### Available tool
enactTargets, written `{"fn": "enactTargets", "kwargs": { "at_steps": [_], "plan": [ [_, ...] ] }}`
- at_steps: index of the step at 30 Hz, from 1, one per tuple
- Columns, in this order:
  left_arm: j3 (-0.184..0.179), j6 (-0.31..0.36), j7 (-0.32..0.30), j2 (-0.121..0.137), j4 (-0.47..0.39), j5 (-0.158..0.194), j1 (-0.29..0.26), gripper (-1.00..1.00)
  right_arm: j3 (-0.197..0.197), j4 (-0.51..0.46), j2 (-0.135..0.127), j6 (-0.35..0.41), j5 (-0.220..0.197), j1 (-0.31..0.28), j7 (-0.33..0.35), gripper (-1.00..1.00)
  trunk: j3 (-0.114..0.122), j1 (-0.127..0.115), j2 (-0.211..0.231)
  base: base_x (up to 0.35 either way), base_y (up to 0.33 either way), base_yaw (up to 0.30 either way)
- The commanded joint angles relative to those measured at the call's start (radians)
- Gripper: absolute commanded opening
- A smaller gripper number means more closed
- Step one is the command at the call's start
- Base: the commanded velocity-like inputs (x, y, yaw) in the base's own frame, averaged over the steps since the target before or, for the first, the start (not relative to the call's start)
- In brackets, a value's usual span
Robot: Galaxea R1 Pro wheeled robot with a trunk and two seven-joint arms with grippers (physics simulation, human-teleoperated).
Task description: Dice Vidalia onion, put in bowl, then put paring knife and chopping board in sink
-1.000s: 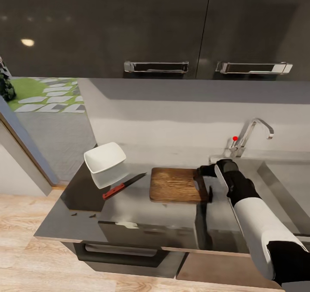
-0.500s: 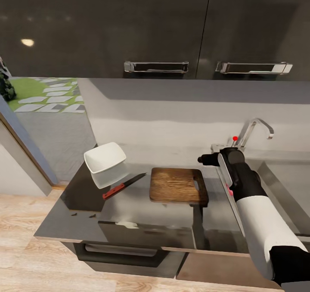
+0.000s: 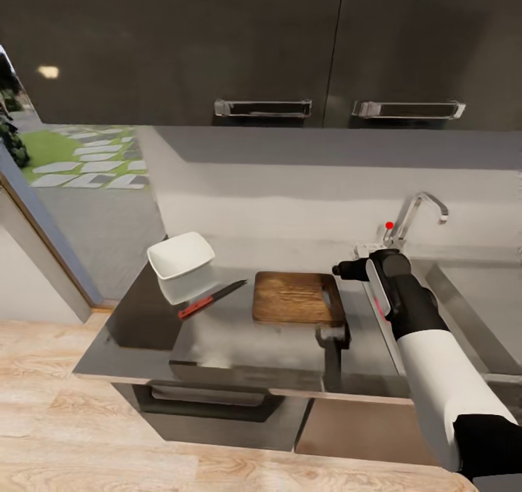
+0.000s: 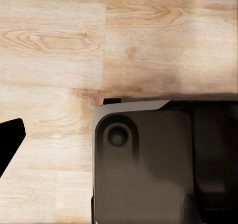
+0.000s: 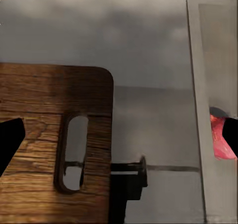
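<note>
One chopping board (image 3: pixel 297 297), one paring knife (image 3: pixel 212 299) and one bowl (image 3: pixel 181 256) sit on the countertop (image 3: pixel 217 339); right gripper (image 3: pixel 346 269) hovers nearby, fingers seemingly spread apart, empty.

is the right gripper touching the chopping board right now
Apart. In the right wrist view the chopping board lies well below the open fingertips, countertop visible between; head view shows the right gripper raised above it.

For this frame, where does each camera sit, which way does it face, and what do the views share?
Head: high, facing forward-down at countertop, bowl, paring knife, chopping board, sink; right arm shows.
Left wrist: faces down at wooden floor; a dark fingertip.
Right wrist: looks at the board's handle hole; head shares it.
</note>
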Motion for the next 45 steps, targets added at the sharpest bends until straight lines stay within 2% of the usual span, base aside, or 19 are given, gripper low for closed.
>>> {"fn": "enactTargets", "kwargs": {
  "at_steps": [1, 25, 45],
  "plan": [
    [0.000, -0.002, 0.000, 0.000, -0.001, 0.000, 0.000, 1.00, 0.001, -0.001, 0.000, 0.004, 0.000, -0.001, 0.001, 1.00, -0.002, 0.000, -0.002, -0.315, 0.000, 0.000],
    [0.000, -0.002, 0.000, 0.000, 0.000, 0.000, 0.000, 1.00, 0.001, 0.010, 0.003, 0.003, 0.000, 0.005, 0.001, 1.00, -0.002, 0.000, -0.002, -0.334, 0.000, 0.000],
    [0.000, -0.002, 0.000, 0.000, 0.000, 0.000, 0.000, 1.00, 0.001, 0.096, 0.004, -0.020, 0.001, 0.006, 0.004, 1.00, -0.002, 0.000, -0.002, -0.336, 0.000, 0.000]
  ]
}}
